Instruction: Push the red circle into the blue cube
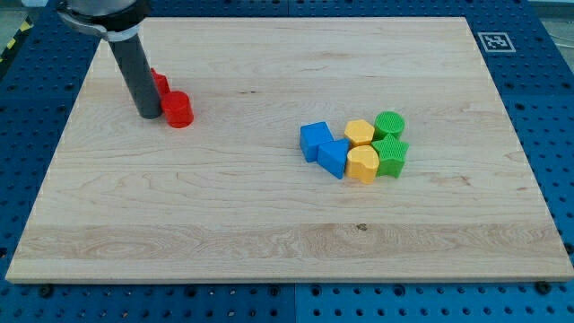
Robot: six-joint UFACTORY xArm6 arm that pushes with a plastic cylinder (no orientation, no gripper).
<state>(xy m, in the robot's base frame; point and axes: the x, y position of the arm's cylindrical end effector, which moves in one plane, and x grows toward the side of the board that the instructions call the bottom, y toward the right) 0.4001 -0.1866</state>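
The red circle (179,109), a short red cylinder, stands on the wooden board (224,215) at the view's upper left. My tip (148,116) rests on the board just left of it, touching or nearly touching its left side. A second red block (159,83) sits partly hidden behind the rod, above the circle. The blue cube (315,140) lies right of centre, far to the right of the red circle and slightly lower. A second blue block (334,158) touches the cube's lower right.
Right of the blue blocks is a tight cluster: a yellow block (360,134), a second yellow block (363,164), a green cylinder (389,124) and a green star-like block (391,155). A marker tag (494,41) sits at the board's top right corner.
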